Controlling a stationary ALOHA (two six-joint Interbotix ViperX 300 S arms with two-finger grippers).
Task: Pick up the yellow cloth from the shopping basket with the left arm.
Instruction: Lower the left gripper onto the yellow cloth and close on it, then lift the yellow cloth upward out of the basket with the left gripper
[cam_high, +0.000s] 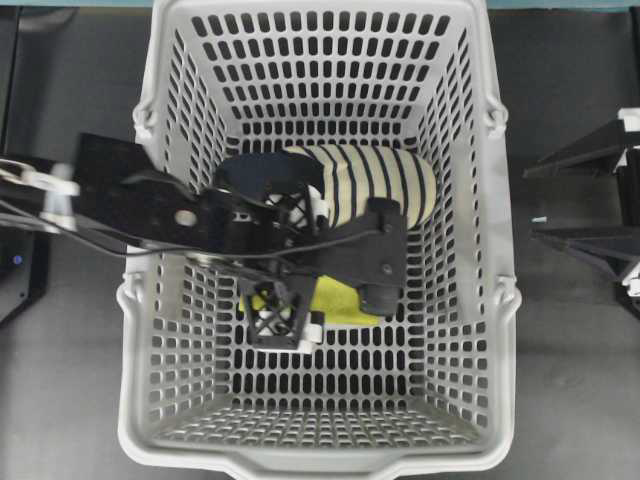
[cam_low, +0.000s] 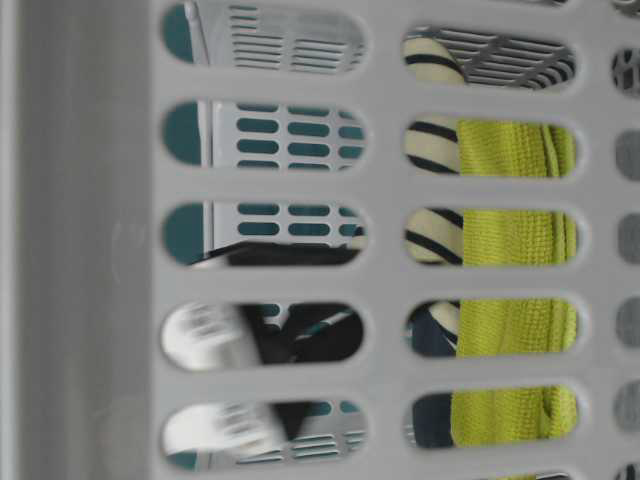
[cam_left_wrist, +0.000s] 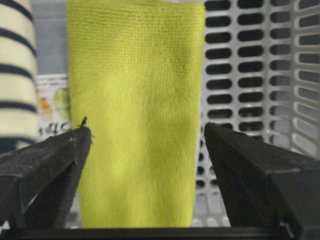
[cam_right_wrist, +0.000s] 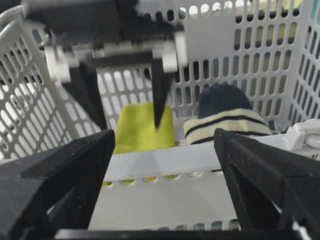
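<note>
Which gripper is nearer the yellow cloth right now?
Left. The left gripper is inside the basket, open, straddling the cloth from above. The right gripper sits outside the basket, open, looking in over the rim.

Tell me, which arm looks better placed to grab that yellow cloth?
Left. Its open gripper hangs inside the basket, straddling the yellow cloth. The right gripper waits outside the rim.

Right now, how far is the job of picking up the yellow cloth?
Done: the left pincer is inside the shopping basket, open, its jaws on either side of the yellow cloth. In hand: lining up above it. Left: closing on the cloth, which lies flat beside the striped slipper, and lifting it.
</note>
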